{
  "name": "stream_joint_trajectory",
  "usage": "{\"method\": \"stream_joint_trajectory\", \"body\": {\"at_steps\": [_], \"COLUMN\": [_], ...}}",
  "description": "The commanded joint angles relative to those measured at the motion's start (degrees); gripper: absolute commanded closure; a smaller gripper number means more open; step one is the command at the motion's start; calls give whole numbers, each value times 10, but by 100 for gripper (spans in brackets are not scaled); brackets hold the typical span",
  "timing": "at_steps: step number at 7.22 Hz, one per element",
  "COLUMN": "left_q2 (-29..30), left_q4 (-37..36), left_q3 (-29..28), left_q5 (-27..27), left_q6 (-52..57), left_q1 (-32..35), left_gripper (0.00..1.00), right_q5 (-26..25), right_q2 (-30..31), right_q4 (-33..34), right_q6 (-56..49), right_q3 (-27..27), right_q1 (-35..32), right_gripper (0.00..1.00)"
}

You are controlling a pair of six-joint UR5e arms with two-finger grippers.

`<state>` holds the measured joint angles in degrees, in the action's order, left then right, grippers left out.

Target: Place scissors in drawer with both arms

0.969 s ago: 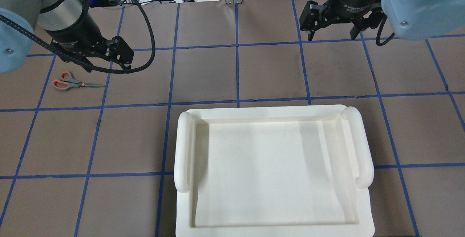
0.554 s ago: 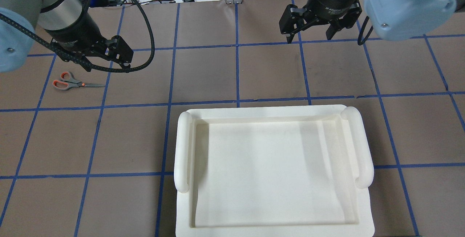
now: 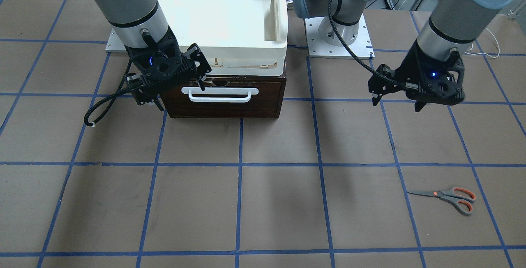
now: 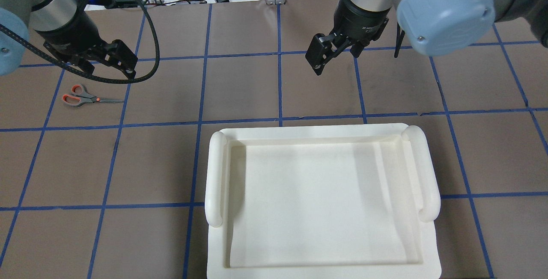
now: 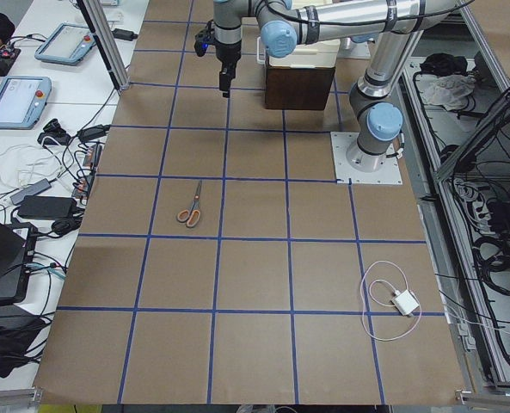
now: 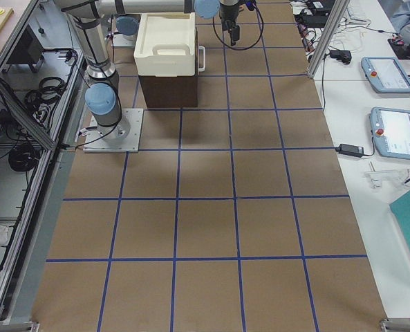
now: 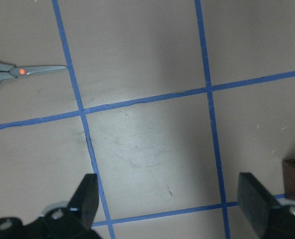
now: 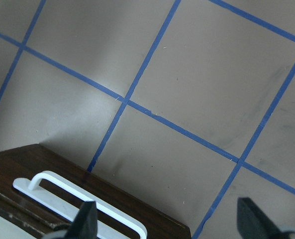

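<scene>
Dark-grey scissors (image 3: 448,197) lie flat on the table (image 3: 279,210), well apart from the closed wooden drawer (image 3: 269,101). The left gripper (image 3: 395,100) hovers near them, the right gripper (image 3: 178,91) beside the drawer's white handle (image 3: 220,94); both jaws are wide open.

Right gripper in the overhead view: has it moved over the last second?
Yes. The right gripper has shifted toward the view's left, across the vertical blue tape line it was right of, and nearer the cream tray.
</scene>
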<state>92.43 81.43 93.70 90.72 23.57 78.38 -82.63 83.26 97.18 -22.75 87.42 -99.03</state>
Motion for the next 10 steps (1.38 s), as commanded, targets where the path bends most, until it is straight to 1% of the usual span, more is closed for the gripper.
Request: {"method": "stream_joint_trajectory", "body": {"at_steps": [1, 2, 3, 4, 5, 6, 7, 8, 9, 10], "left_q2": [22, 36, 51, 69, 86, 104, 127, 150, 171, 193], "left_q4": [-18, -21, -28, -42, -57, -66, -92, -128, -137, -164], "left_q3": [0, 0, 0, 0, 0, 0, -1, -2, -7, -9], "left_q5": [-3, -2, -2, 2, 3, 3, 3, 5, 10, 18], "left_q6": [183, 277, 348, 415, 476, 541, 619, 684, 746, 794], "left_q1": [-67, -95, -112, -116, -120, -137, -153, -161, -161, -162], "left_gripper": [0, 0, 0, 0, 0, 0, 0, 0, 0, 0], "right_q5": [-18, -23, -25, -63, -70, -61, -61, -61, -63, -63], "right_q2": [-11, -19, -29, -39, -43, -49, -51, -52, -52, -55], "right_q4": [-28, -48, -49, -39, 20, 40, 29, -16, -23, -27], "right_q6": [-111, -123, -135, -216, -331, -351, -366, -370, -375, -416], "right_q3": [-1, -5, -5, -5, -4, -4, 2, 4, 4, 4], "right_q1": [-6, -28, -50, -56, -54, -48, -48, -49, -51, -51], "right_gripper": [0, 0, 0, 0, 0, 0, 0, 0, 0, 0]}}
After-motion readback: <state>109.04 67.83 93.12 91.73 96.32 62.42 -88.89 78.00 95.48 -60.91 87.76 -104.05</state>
